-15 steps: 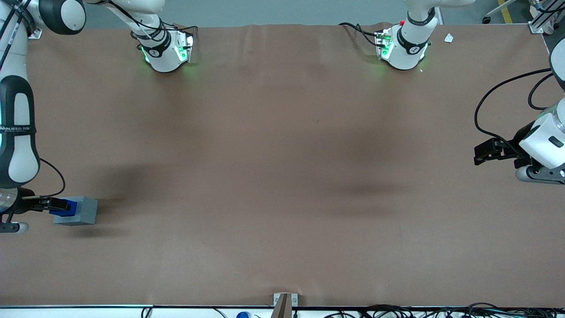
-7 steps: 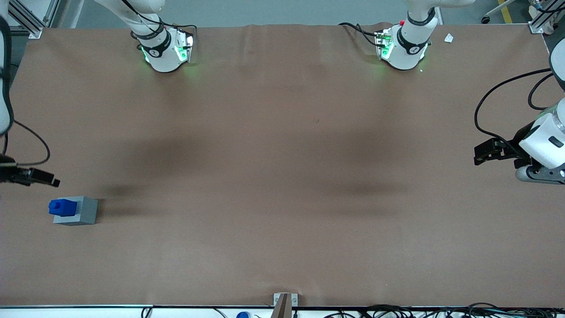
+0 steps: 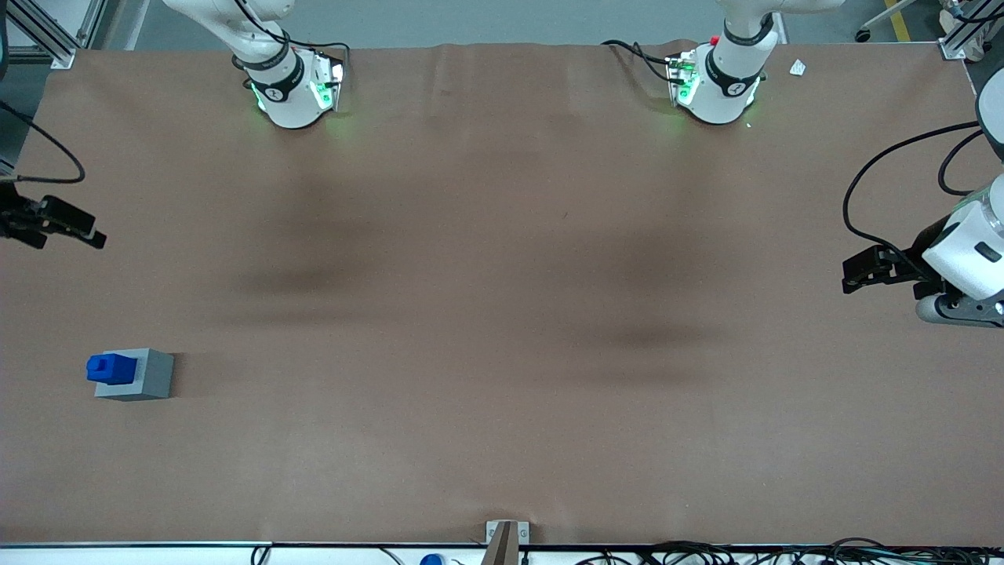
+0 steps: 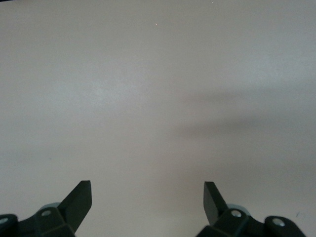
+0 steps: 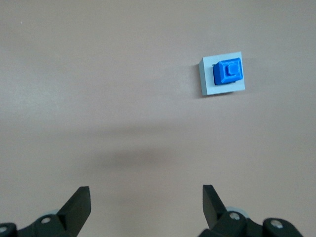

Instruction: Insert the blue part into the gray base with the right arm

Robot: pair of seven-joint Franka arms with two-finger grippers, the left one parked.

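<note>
Stepped blue part [image 5: 227,72] sits in gray base [image 5: 208,79]; right hand [image 5: 145,200] spread wide, well apart above.

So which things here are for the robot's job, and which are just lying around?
For the job:
- blue part, sitting in the gray base
- gripper, open, farther from the front camera than the base

Just lying around:
- white scrap near the table edge
- black cables toward the parked arm's end

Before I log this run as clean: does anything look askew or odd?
Nothing stands out. The blue part sits square in the gray base, projecting above its top. The gripper hangs open, empty, well clear and farther from the front camera.
</note>
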